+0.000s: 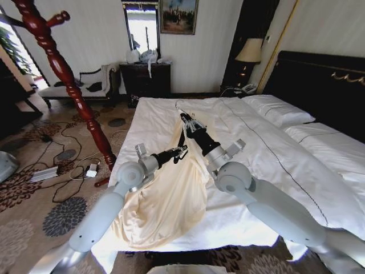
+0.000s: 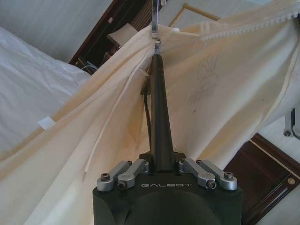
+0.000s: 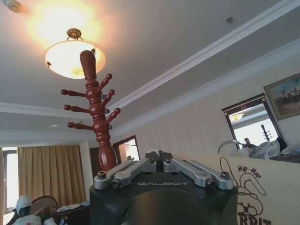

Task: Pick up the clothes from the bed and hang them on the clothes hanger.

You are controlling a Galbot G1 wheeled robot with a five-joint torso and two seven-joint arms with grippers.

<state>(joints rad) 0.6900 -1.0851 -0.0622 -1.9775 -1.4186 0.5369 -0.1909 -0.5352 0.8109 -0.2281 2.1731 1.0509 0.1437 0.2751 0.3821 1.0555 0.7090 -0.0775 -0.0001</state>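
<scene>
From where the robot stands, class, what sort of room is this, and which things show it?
Probably a hotel bedroom: a wide bed with white duvet and black headboard, a bedside lamp with a cream shade, and a tall glossy dark-red turned-wood coat stand on patterned carpet.

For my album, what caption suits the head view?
Both grippers lift the cream garment off the white bed, coat stand alongside.

hotel bedroom | bed point(image 1: 319, 142) | bedside lamp point(image 1: 249, 52) | patterned carpet point(image 1: 34, 200)
</scene>
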